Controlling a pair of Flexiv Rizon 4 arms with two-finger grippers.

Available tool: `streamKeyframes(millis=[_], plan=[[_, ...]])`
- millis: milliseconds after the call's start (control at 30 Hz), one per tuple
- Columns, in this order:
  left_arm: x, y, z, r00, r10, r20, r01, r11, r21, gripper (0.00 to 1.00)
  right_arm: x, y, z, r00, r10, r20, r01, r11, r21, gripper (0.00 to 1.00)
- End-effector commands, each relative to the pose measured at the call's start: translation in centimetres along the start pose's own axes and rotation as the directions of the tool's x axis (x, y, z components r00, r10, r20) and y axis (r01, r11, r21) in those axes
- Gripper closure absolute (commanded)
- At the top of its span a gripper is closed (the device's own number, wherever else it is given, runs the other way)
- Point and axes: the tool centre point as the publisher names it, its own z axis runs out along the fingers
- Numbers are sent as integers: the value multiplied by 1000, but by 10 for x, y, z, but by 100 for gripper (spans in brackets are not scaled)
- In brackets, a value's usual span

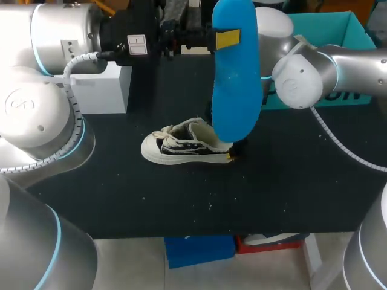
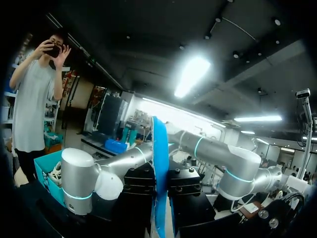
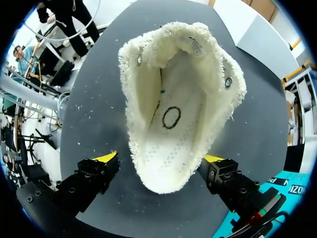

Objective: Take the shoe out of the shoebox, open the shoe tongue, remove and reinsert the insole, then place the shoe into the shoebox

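Inside left tool: insole clamped | shoe between spread right tool

Partly hidden lettering on shoebox

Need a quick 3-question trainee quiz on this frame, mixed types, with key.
1. True or false: the left gripper is shut on the flat blue foam insole.
2. Where is the low black sneaker with the white sole? A) inside the teal cardboard shoebox B) on the black table C) held up by the left gripper
3. Fill in: the right gripper, straddling the sneaker's heel, is ___.
Key: 1 true; 2 B; 3 open.
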Motion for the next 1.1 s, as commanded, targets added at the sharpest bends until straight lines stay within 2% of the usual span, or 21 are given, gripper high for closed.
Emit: streamKeyframes(millis=[33, 167, 267, 400, 733, 1100], plan=[[0, 1, 1, 1000, 2, 0, -2, 1000, 3, 100, 1, 0, -1, 1000, 1, 1, -1, 1000, 2, 0], [0, 1, 1, 1000, 2, 0, -2, 1000, 3, 100, 1, -2, -4, 1000, -7, 2, 7, 1000, -5, 0], [0, 1, 1, 1000, 2, 0, -2, 1000, 3, 100, 1, -5, -12, 998, -23, 51, 27, 996, -81, 0], [0, 1, 1, 1000, 2, 0, -2, 1000, 3, 100, -1, -8, -17, 997, -30, 73, 39, 991, -124, 0], [0, 1, 1, 1000, 2, 0, -2, 1000, 3, 100, -10, -5, -12, 990, -77, 121, 107, 956, -271, 0], [0, 1, 1, 1000, 2, 0, -2, 1000, 3, 100, -9, -4, 0, 989, -68, 132, 113, 923, -368, 0]])
